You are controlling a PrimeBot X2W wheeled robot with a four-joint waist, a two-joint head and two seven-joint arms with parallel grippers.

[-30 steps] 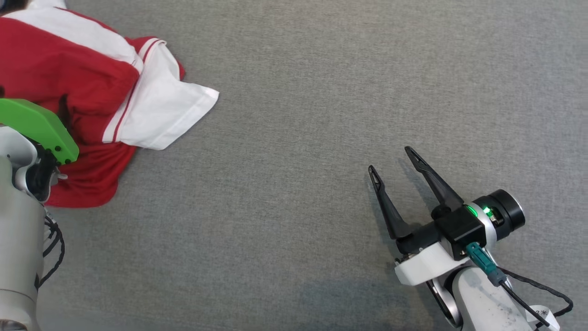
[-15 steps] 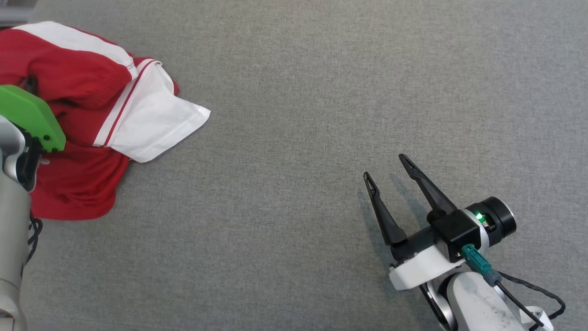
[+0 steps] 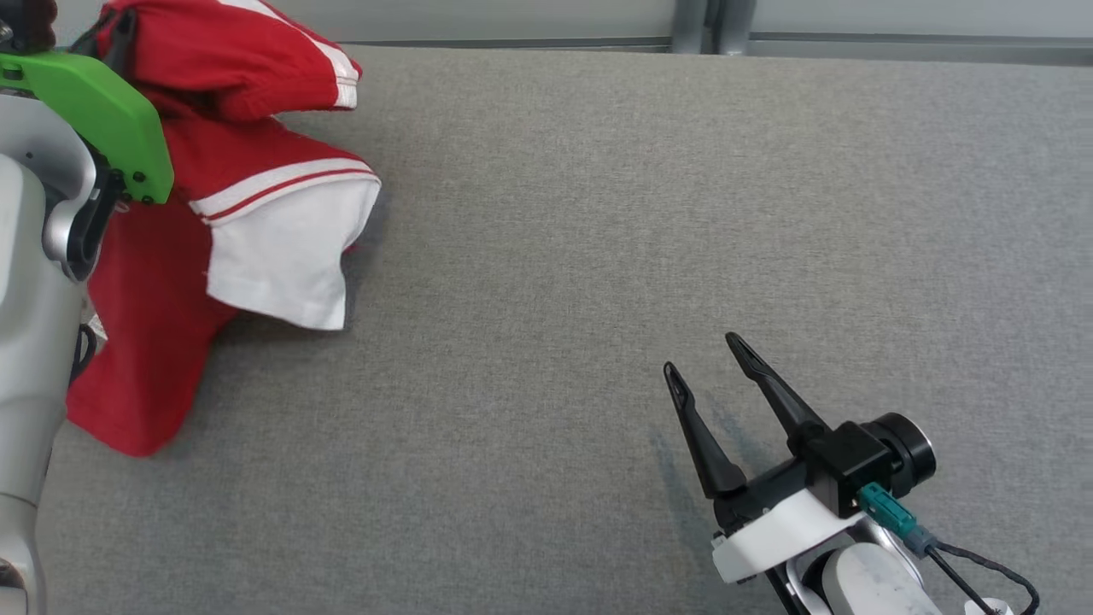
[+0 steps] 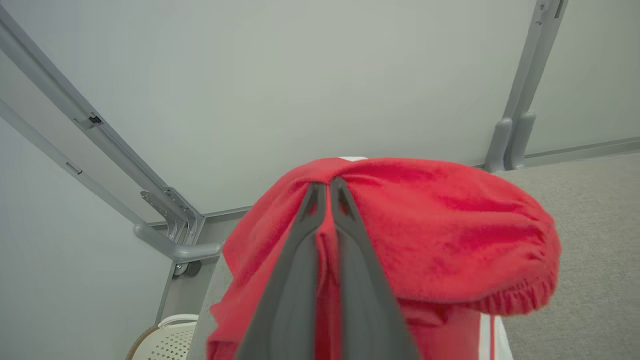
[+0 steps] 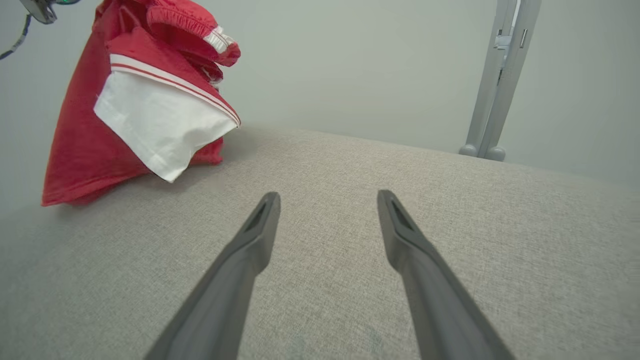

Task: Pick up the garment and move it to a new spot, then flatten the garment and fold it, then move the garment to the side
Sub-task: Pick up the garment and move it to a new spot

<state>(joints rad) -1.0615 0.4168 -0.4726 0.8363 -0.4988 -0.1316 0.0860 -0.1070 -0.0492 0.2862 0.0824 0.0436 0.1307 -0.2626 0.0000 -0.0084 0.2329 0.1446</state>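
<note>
The left claw (image 4: 328, 187) is pinched tight on a fold of the red garment (image 4: 425, 225), its two dark fingers nearly meeting with cloth bunched between and over them. The garment (image 3: 145, 359) hangs from that grip at the far left of the grey desk (image 3: 598, 213), below the arm's green cover (image 3: 102, 111). A white panel (image 3: 282, 256) edged with red and white stripes droops from its middle. In the right wrist view the garment (image 5: 75, 135) drapes down in a loose cone, and its lower hem appears to reach the desk (image 5: 350, 165). The right claw (image 3: 704, 354) sits low at the near right, well apart from the cloth, with its fingers spread wide and nothing between them (image 5: 327, 196). A pale wall (image 4: 300, 75) stands behind the desk, and a white perforated basket (image 4: 170, 335) shows below its edge.
</note>
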